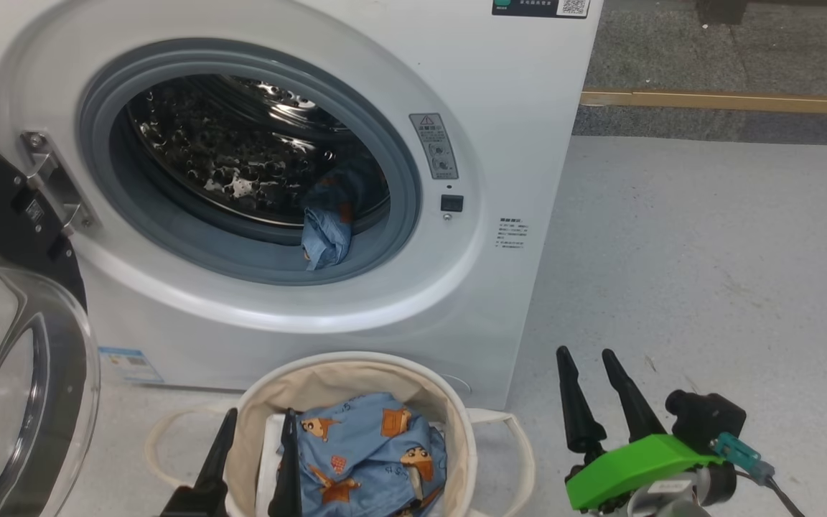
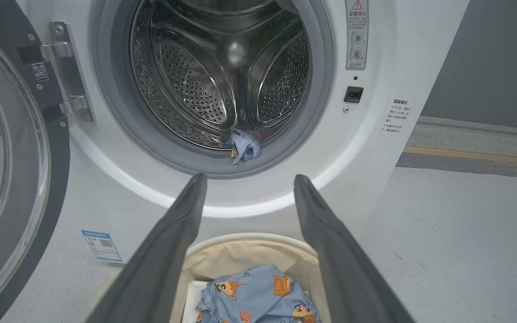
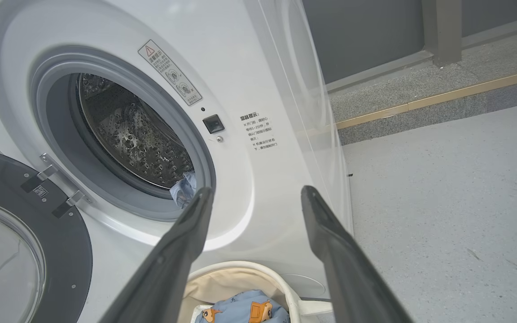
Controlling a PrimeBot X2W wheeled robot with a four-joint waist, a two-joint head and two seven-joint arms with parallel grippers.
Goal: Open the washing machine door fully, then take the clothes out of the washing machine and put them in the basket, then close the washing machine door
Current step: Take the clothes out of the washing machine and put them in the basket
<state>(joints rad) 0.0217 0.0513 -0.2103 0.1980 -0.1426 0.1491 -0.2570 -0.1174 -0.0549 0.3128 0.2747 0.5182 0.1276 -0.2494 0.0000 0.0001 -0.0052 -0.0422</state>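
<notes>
The white washing machine (image 1: 500,129) has its door (image 1: 19,373) swung wide to the left, black ring and clear dome facing me. A light blue piece of the clothes (image 1: 327,226) hangs over the grey drum seal at the lower right of the opening (image 2: 244,146) (image 3: 183,190). More printed blue clothes (image 1: 374,449) lie in the cream basket (image 1: 456,409) on the floor before the washer. My left gripper (image 1: 259,424) hovers open over the basket's left side, nothing between its fingers. My right gripper (image 1: 587,359) stands open and empty over the floor, right of the basket.
A white flat packet (image 2: 193,294) lies in the basket beside the clothes. Grey floor (image 1: 708,251) stretches right of the washer, with a wooden strip (image 1: 729,100) and darker carpet beyond. The open door takes up the space at the left.
</notes>
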